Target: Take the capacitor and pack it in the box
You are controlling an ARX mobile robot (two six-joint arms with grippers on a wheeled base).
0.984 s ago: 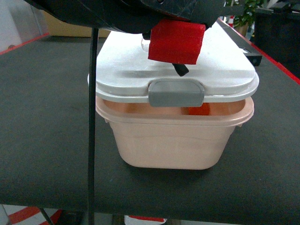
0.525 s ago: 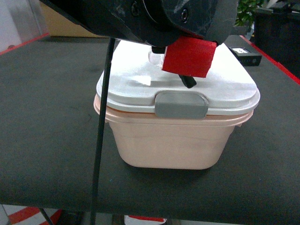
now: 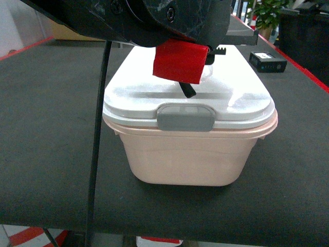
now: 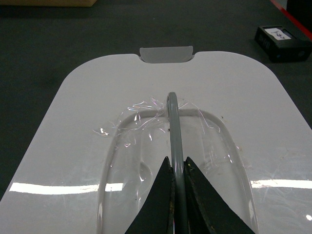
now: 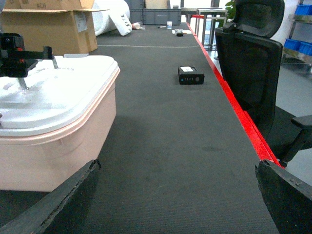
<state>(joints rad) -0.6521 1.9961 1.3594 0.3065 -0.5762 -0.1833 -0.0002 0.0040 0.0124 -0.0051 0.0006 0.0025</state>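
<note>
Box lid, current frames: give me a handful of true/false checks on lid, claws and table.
1. The white lid sits down on the pink box. True.
2. The left claw is shut on the grey lid handle. True.
3. The right claw holds the lid latch. False: it is open, empty, off to the box's side.
4. A small black device lies on the dark table beyond the box. True.
5. The lid is propped up at the front, showing the inside. False: no gap shows.

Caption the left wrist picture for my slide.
Left gripper pinching the grey handle of the white lid.
</note>
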